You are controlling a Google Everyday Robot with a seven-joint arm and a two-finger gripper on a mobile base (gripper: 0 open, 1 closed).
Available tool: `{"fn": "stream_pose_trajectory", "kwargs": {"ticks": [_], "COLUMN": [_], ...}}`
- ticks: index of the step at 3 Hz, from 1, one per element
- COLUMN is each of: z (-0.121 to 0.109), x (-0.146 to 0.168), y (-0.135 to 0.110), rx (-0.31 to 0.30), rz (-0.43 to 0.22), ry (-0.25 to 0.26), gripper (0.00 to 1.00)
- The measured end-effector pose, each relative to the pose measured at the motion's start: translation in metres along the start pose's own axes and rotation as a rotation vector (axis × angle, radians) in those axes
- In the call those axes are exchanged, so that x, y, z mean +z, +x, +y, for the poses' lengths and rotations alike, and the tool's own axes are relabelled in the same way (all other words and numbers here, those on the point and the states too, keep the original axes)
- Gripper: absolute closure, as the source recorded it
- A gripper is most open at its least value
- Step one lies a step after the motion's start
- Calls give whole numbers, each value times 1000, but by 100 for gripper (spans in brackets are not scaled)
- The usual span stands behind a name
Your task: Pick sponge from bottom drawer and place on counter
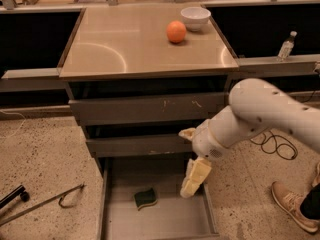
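The sponge [145, 198], dark green on top with a yellow edge, lies flat on the floor of the open bottom drawer [165, 221], about halfway back and a little left of the middle. My gripper [186, 163] hangs over the drawer's right back part, to the right of the sponge and above it. It is open and empty, with one cream finger [196, 177] pointing down and not touching the sponge. The beige counter [125, 44] tops the cabinet above.
An orange [176, 31] and a white bowl [195, 18] stand at the counter's back right. The two upper drawers [145, 109] stick out slightly. A bottle [285, 46] stands on the right ledge. A cable [272, 144] and a person's shoe [292, 204] are at right, and a metal rod [45, 201] lies at left.
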State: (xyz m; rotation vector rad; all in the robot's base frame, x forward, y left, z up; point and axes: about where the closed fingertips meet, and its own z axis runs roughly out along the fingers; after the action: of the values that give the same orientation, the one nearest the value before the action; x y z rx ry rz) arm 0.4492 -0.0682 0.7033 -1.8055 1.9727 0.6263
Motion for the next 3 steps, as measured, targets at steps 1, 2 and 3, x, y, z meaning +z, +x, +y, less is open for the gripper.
{"fn": "stream_pose_trajectory", "kwargs": {"ticks": [1, 2, 3], "z": [-18, -18, -18], "x": [23, 24, 48], "y": [11, 11, 18], "rx": [35, 34, 27], "rz": [-38, -38, -27], "ry": [23, 24, 53], "gripper": [0, 0, 0]}}
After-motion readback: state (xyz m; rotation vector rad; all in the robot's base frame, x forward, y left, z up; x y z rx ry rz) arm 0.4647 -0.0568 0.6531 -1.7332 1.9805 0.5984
